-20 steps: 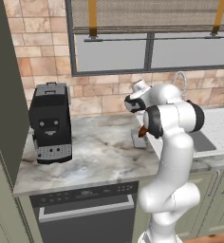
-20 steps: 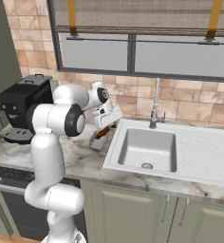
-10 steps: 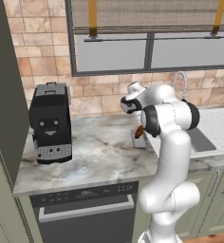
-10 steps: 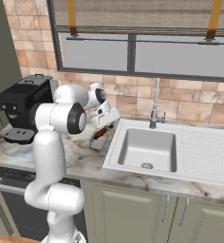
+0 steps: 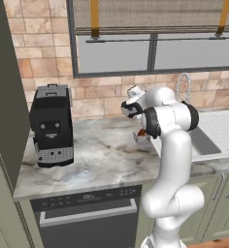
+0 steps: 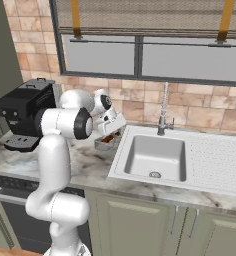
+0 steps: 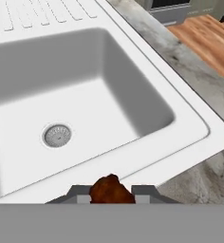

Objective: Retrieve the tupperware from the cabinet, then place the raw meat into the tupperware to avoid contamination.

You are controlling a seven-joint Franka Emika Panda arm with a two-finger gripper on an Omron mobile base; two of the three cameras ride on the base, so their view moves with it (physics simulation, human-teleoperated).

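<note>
We're parked at the marble counter [image 5: 97,160], so everything here is placed relative to the sink [image 6: 155,157]. Coffee machine [image 5: 51,125] sits well to its left, hard against the tall sage-green cabinet [image 5: 2,97] — far enough off that it isn't in our way. Dishwasher [image 5: 87,218] is under the counter, below the machine. Faucet [image 6: 163,110] stands at the sink's back rim.

The arm is folded over the counter strip just left of the sink. The tupperware [image 6: 106,142] stands on that strip, right beside the sink's rim — out of the cabinet, so we judge the retrieval half done. Something reddish-brown shows over its low wall in both base views; most likely the raw meat [image 7: 111,190].

In the hand view the gripper [image 7: 112,195] has its jaws pressed in on the meat: the lump sits pinched between the two fingertips, with the sink basin and drain [image 7: 57,135] beyond. We can't tell whether the meat is touching the box floor or hanging just above it — the arm hides that.

Our read: we're in the placing step, the pinch kept so the meat goes into the box and not onto the bare counter or into the sink. Next call is releasing only once it's inside the walls.
</note>
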